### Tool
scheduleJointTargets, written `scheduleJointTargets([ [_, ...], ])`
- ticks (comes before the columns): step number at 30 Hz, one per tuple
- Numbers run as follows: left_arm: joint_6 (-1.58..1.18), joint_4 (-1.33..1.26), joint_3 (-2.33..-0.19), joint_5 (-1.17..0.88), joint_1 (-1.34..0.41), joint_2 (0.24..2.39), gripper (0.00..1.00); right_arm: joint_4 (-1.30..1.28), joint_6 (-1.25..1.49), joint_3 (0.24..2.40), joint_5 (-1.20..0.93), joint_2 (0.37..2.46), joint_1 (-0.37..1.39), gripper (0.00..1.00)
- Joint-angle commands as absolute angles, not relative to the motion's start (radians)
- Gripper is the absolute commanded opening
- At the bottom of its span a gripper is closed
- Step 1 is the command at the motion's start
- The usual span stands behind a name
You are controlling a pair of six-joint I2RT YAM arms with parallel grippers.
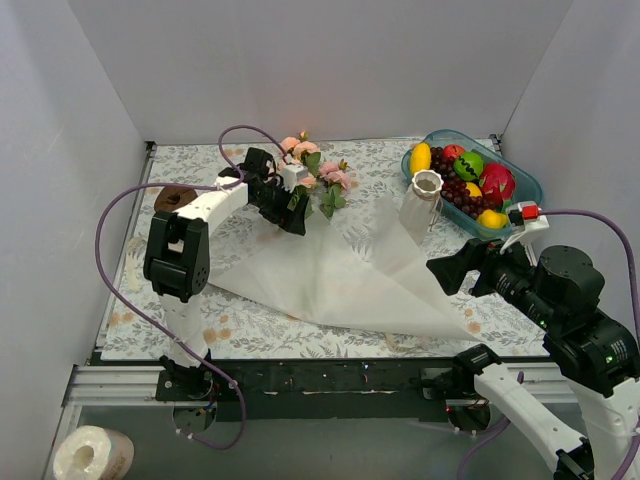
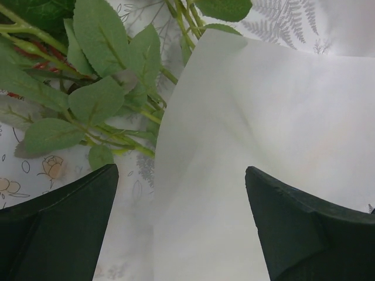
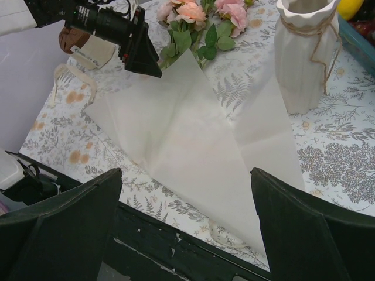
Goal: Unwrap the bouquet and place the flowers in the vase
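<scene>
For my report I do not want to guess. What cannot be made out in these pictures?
Top view: stems of the pink and peach artificial roses, covered by the left arm's jaws.
Left wrist view: rose heads, cut off by the top edge; only green leaves show.
Right wrist view: rim of the white ribbed ceramic vase, partly cut off by the top edge.
Top view: brown round object, too small to identify.

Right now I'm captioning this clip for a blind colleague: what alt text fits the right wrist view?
White wrapping paper lies spread open on a floral tablecloth, seen between the open fingers of the right gripper. Pink roses lie at its far edge beside the left gripper; a white vase stands upright on the right.
</scene>
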State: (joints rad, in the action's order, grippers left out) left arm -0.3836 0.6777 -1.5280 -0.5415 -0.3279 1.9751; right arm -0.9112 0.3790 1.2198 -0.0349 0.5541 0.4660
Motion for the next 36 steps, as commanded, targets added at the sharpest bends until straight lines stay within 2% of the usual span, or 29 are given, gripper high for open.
scheduleJointTargets([
  [1,-0.338,0.722,-1.545,-0.604,-0.311,1.983,0.88,-0.850,0.377,1.216,-0.051,0.549,0.466,0.98],
  [18,-0.310,0.768,-1.520,-0.604,-0.310,2.019,0.81,-0.842,0.379,1.223,-0.061,0.554,0.466,0.98],
  [23,-0.305,0.795,-1.534,-0.638,-0.308,2.020,0.66,-0.842,0.383,1.215,-0.063,0.548,0.466,0.98],
  [26,-0.292,0.819,-1.540,-0.658,-0.308,2.011,0.64,-0.841,0.387,1.206,-0.060,0.546,0.466,0.98],
  [34,-0.273,0.844,-1.528,-0.666,-0.308,1.997,0.33,-0.831,0.400,1.196,-0.052,0.551,0.466,0.98],
  [36,-0.272,0.847,-1.525,-0.667,-0.308,1.996,0.31,-0.830,0.403,1.198,-0.055,0.551,0.466,0.98],
])
